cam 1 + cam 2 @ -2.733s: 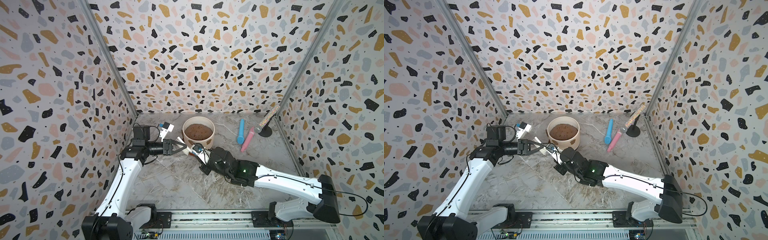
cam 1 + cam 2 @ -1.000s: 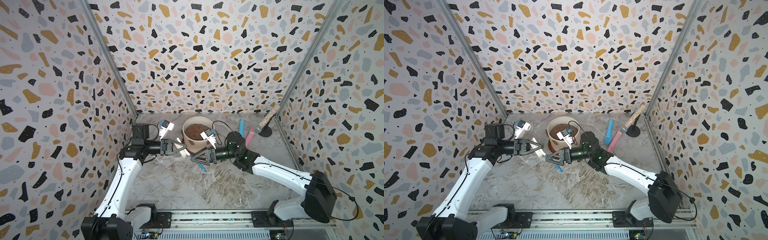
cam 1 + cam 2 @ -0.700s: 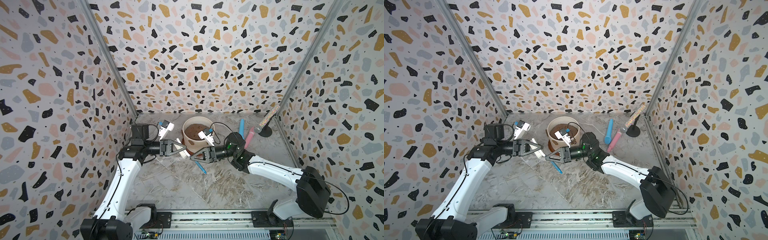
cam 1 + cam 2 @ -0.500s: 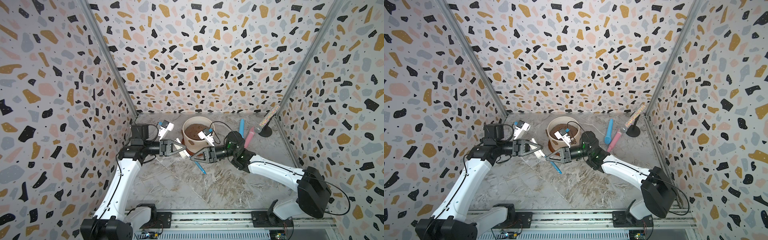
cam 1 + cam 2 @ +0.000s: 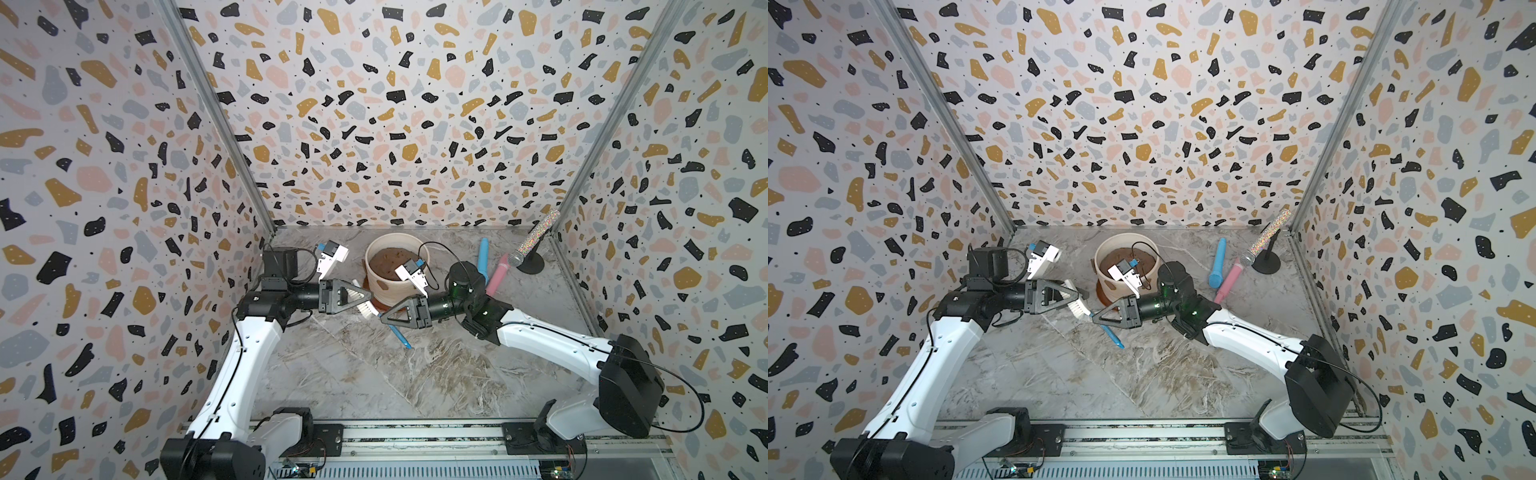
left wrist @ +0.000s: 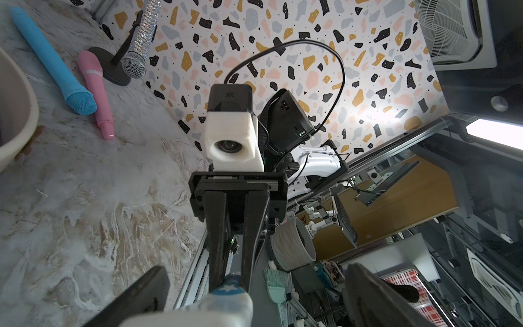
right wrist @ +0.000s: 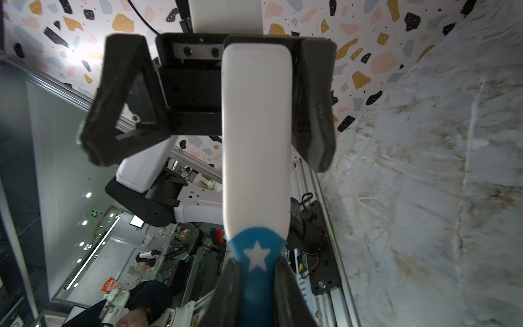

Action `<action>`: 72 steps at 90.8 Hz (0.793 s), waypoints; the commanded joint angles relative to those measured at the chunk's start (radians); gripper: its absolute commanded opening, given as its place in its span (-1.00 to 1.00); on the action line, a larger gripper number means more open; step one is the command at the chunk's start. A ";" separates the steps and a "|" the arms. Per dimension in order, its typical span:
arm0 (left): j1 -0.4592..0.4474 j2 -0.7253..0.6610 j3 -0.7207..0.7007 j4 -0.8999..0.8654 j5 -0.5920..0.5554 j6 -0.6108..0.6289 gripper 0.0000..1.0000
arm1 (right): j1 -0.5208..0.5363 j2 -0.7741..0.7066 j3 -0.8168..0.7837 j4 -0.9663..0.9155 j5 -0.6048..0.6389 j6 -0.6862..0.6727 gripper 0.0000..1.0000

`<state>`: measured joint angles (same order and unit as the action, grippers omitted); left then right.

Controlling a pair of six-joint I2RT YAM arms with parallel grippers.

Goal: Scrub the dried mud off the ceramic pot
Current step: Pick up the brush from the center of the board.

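The cream ribbed ceramic pot (image 5: pixel 388 286) (image 5: pixel 1105 286) with brown soil stands on a terracotta saucer at the back middle; its rim (image 6: pixel 19 113) edges the left wrist view. A faint brownish patch of dried mud (image 5: pixel 379 285) marks its front wall. In front of it a brush with a white head (image 7: pixel 256 127) (image 5: pixel 365 309) and a blue star handle (image 7: pixel 256 283) (image 5: pixel 1115 336) hangs above the floor. My right gripper (image 5: pixel 382 320) (image 7: pixel 256 269) is shut on the handle. My left gripper (image 5: pixel 368 298) (image 6: pixel 257 270) stands open astride the head, its fingers (image 7: pixel 119 99) apart from it.
A blue microphone (image 5: pixel 482 262), a pink one (image 5: pixel 498 276) and a glittery one on a black stand (image 5: pixel 534 245) lie at the back right. Terrazzo walls close three sides, and a metal rail (image 5: pixel 415 436) runs along the front.
My right gripper has shut on the brush handle, then my left gripper opened and let go of the brush head. My left arm has barely moved.
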<state>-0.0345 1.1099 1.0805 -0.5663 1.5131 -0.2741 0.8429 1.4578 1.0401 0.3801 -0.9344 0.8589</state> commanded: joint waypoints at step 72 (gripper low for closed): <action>0.024 0.026 -0.130 0.221 -0.261 -0.253 0.00 | 0.218 0.079 0.352 -0.644 0.971 -0.709 -1.00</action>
<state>-0.0067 1.1458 0.9558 -0.4129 1.2064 -0.5179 1.0538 1.5330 1.3449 -0.2466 -0.0181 0.1555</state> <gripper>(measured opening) 0.523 0.189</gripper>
